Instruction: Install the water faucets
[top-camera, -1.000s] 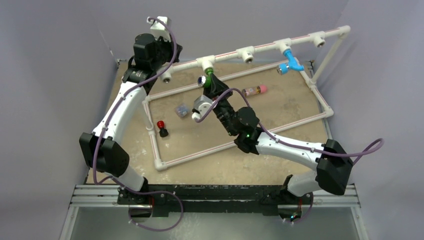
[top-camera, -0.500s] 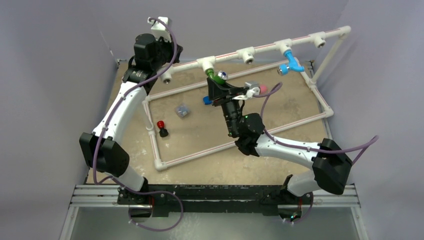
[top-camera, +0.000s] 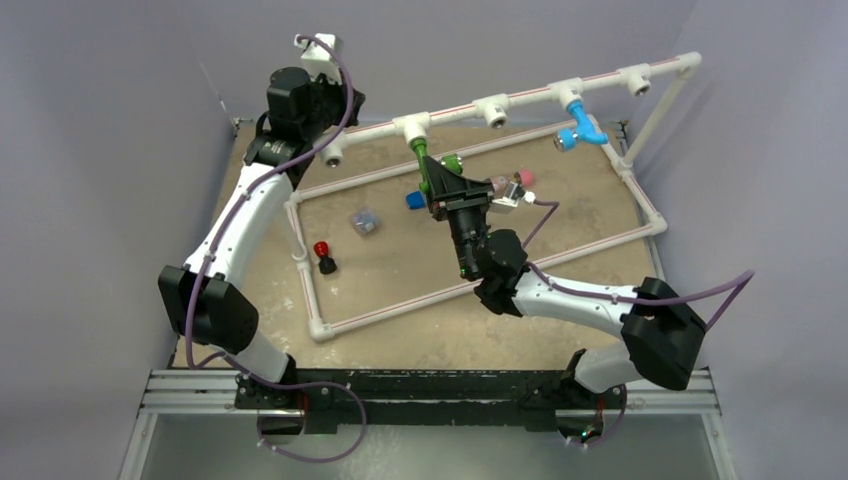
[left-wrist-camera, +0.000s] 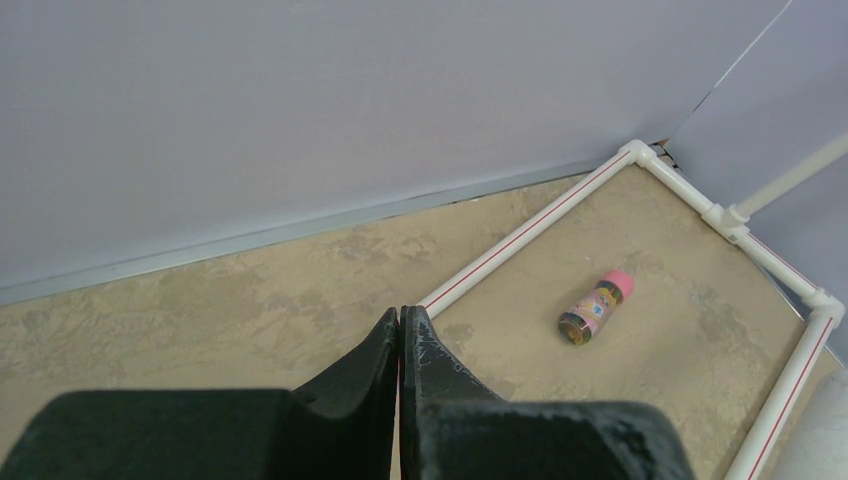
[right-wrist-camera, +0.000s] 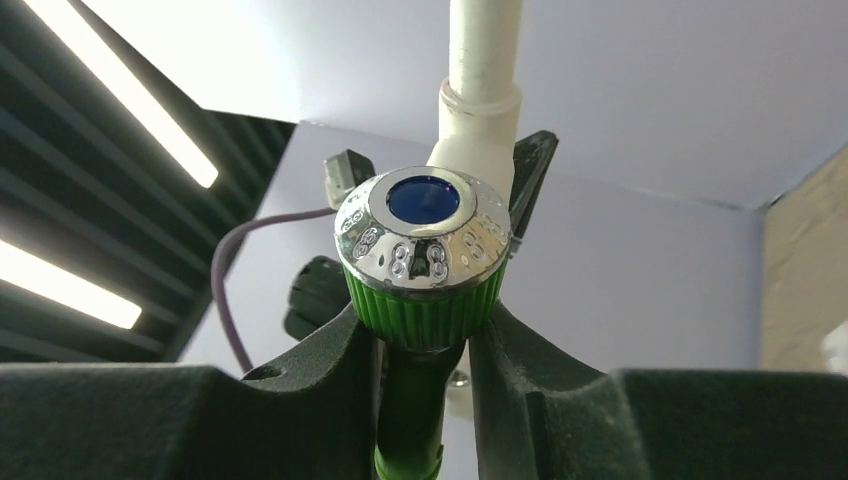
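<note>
The green water faucet (top-camera: 450, 162) hangs by its stem under a white T-fitting (top-camera: 412, 126) on the raised pipe. My right gripper (top-camera: 436, 172) is shut on it. From the right wrist, both fingers clamp the green body just behind the ribbed collar (right-wrist-camera: 425, 305) with the silvery round mouth, and the T-fitting (right-wrist-camera: 480, 130) stands directly behind. The light blue water faucet (top-camera: 581, 125) sits in another T-fitting farther right on the same pipe. My left gripper (top-camera: 352, 100) is shut and holds nothing, raised at the back left; its fingertips (left-wrist-camera: 401, 312) meet above the table.
A white pipe frame (top-camera: 480, 282) lies on the sandy table. Inside it lie a pink-capped brown cylinder (top-camera: 510, 181) (left-wrist-camera: 595, 308), a small blue piece (top-camera: 413, 200), a grey-blue item (top-camera: 365, 220) and a red-topped black piece (top-camera: 322, 256). Walls close in on the left, back and right.
My right wrist has rolled with the green faucet in its grip, and the faucet's head has swung from the left of the stem to the right. The left arm has not moved.
</note>
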